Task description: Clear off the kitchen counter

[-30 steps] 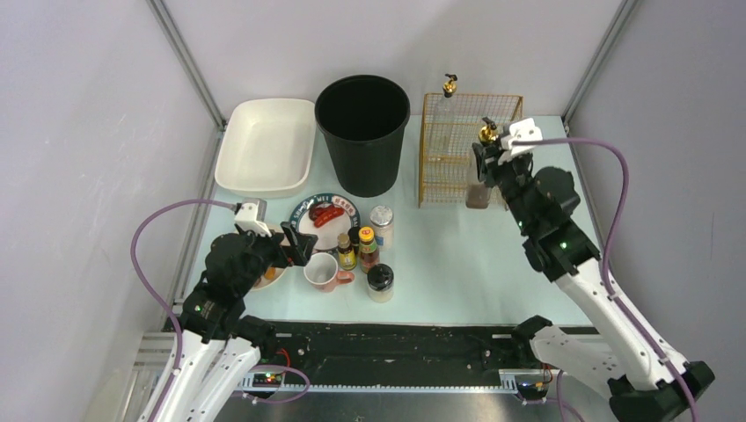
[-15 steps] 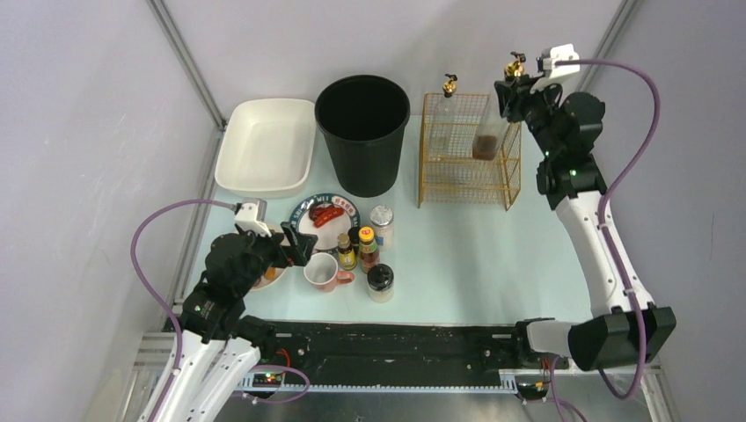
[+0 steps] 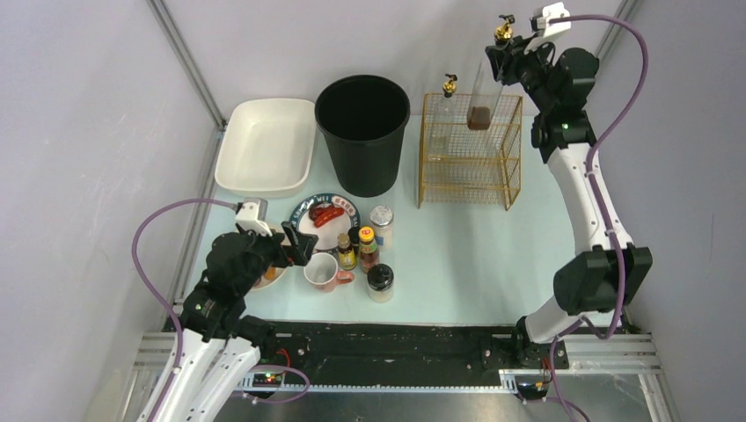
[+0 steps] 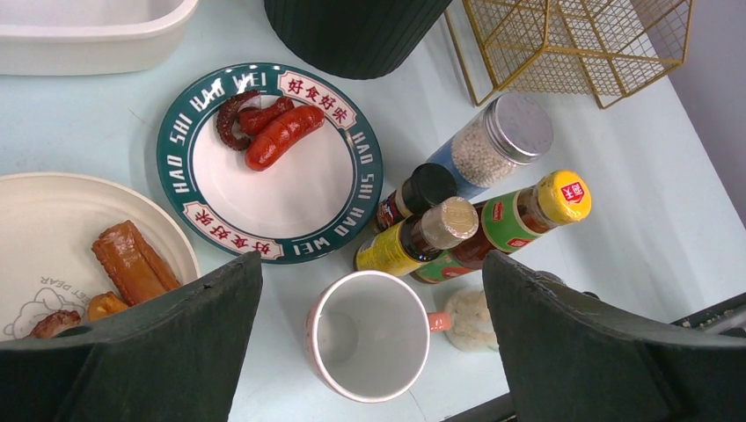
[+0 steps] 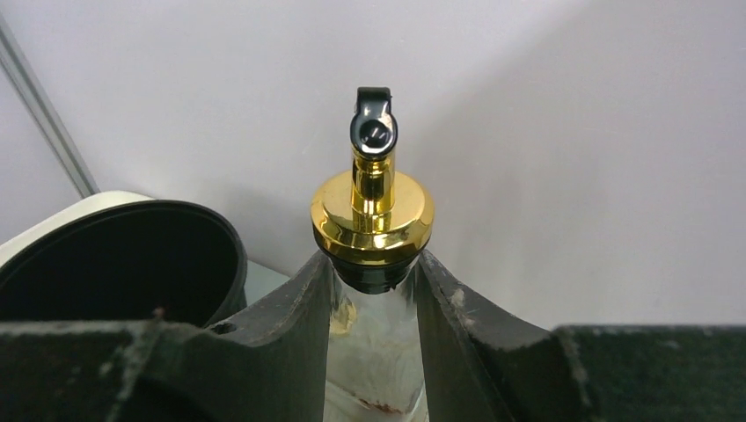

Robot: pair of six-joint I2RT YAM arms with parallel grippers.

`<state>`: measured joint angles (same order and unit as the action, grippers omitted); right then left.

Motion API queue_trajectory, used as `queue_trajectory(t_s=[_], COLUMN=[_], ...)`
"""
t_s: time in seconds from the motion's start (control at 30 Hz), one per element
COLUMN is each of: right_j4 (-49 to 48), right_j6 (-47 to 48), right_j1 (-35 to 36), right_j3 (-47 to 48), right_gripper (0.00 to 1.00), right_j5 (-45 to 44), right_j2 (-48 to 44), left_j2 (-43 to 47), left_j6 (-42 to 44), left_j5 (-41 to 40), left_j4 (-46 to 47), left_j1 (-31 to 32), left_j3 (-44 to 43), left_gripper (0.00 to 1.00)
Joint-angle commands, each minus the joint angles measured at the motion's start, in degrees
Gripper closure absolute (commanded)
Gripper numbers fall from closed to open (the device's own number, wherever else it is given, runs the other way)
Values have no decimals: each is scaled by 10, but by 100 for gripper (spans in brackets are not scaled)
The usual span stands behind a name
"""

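Note:
On the pale mint-green kitchen counter (image 3: pixel 457 255), my right gripper (image 3: pixel 503 54) is shut on the neck of a tall glass pourer bottle (image 3: pixel 482 97) with a gold cap (image 5: pixel 372 215), held high above the gold wire rack (image 3: pixel 466 163). Its dark liquid sits at the bottom. My left gripper (image 4: pixel 369 352) is open above a pink mug (image 4: pixel 369 334), its fingers (image 4: pixel 158 343) on either side. A green-rimmed plate with sausages (image 4: pixel 268 158), a cream plate of food (image 4: pixel 79 255) and several condiment bottles (image 4: pixel 457 229) lie close by.
A black bin (image 3: pixel 362 132) and a white tray (image 3: pixel 266 145) stand at the back. A second pourer bottle (image 3: pixel 449 86) stands in the rack's back left. A black-lidded jar (image 3: pixel 381 282) and a silver-lidded shaker (image 3: pixel 382 221) stand by the bottles. A black rail (image 3: pixel 396 338) runs along the front.
My right arm has lifted the pourer bottle from beside the rack's right front up and back, over the rack's top. The left arm has not moved.

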<state>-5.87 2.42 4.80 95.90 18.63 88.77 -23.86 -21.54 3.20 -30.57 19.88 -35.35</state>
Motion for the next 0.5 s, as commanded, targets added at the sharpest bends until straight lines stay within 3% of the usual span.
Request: queue_trajectory(t_s=[0.0,0.47], right_j4=[-70,-101], right_j6=[0,-35], right_j1=[-15,-23], right_j3=[80,127], right_gripper=[100,100], right_j5=[23,23], right_j2=[36,139], left_j2=[-5,-15], left_j6=[-1,0], left_j5=[0,-3], left_j4=[14,13], left_j1=[3,2], left_j3=[1,1], left_gripper=[2,2])
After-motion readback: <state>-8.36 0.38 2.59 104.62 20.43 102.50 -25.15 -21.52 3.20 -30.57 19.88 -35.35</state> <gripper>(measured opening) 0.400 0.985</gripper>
